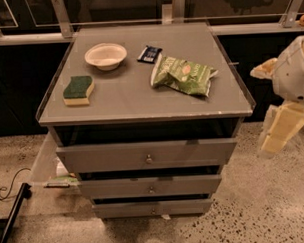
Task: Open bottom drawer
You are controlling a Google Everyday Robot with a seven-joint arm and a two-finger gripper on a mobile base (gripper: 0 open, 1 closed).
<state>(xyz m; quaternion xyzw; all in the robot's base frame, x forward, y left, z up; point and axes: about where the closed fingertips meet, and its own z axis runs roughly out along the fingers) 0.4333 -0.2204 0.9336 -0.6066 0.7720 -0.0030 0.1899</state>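
Pincer [269, 111] at far right, apparently partly beyond the edge.

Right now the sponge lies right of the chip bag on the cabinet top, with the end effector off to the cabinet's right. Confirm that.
Not quite. The camera view shows the sponge left of the chip bag on the cabinet top. The end effector is indeed off to the cabinet's right.

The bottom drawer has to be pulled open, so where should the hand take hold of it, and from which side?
Grip the small round knob at the centre of the slim front of the bottom drawer. Come straight in from the front, low near the floor, because the flat panel seems to offer no other hold. The hand hangs to the right of the cabinet, apart from it.
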